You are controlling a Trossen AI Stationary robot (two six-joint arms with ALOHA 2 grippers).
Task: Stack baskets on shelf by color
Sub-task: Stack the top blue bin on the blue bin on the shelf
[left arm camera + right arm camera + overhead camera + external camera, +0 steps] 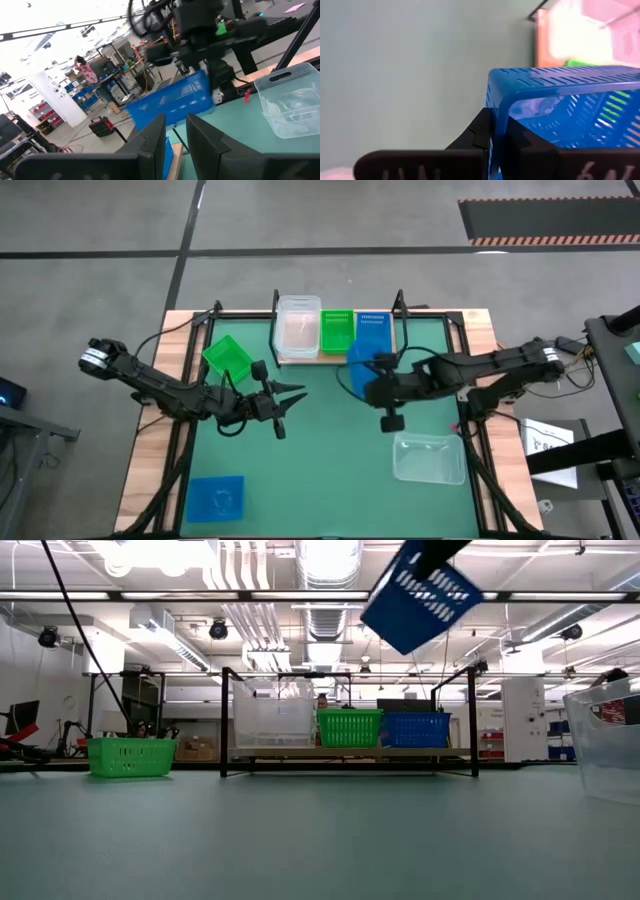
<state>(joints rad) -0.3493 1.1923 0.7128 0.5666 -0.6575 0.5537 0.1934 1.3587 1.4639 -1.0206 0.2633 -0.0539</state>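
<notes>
Two right gripper (492, 145) fingers pinch the blue basket's (565, 110) rim between them; left gripper (290, 402) parted.

Dark jointed arms, silver collars, black cables

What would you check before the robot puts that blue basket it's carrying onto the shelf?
1. Grip: right hand shut on the rim of the lifted blue basket: ok.
2. Matching spot: a blue basket on the shelf waits at its right end: ok.
3. Basket level: it hangs tilted in the low view: not ok.
4. Left hand out of the way, over the mat, apart from the shelf: ok.
5. Grip firmness: cannot tell.
</notes>
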